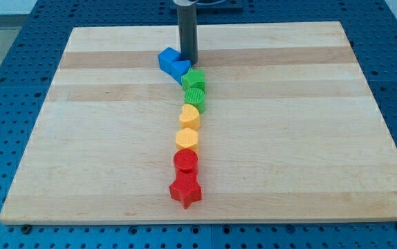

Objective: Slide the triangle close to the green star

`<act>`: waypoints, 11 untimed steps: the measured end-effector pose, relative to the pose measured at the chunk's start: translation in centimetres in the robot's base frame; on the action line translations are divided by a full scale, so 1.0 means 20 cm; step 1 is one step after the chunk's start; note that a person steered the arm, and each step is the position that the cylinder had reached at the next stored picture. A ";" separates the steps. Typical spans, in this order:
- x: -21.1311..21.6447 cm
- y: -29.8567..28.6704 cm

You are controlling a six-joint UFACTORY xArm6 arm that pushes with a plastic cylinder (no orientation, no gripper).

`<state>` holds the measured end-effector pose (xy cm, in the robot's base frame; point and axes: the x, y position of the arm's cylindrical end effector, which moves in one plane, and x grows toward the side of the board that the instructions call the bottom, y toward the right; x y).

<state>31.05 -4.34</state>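
1. A wooden board (81, 138) is lying on a blue perforated table (5, 83), and all the blocks are sitting in one line running from near the board's top edge down toward its bottom edge, roughly midway between its left and right edges.
2. Leftmost, near the top edge, the blue cube (166, 59) is resting against the blue triangle.
3. At the line's bottom end, the red star (185, 191) is sitting nearest the bottom edge, touching the red cylinder (185, 162) above it.
4. Above those, the yellow hexagon (187, 140) and yellow heart (189, 116) are following in turn.
5. The green star (194, 97) and green cylinder (194, 79) are closing the line, the star touching the blue triangle.
6. My tip (187, 62) is standing just right of the blue triangle; it has no jaws and is grasping nothing.
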 end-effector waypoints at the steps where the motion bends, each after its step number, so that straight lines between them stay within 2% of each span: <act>1: 0.09 -0.09; 4: 0.42 -0.32; 5: 0.49 -0.33; 6: 0.53 -0.19; 9: 0.53 -0.45; 10: 0.22 -0.39; 11: 0.20 -0.39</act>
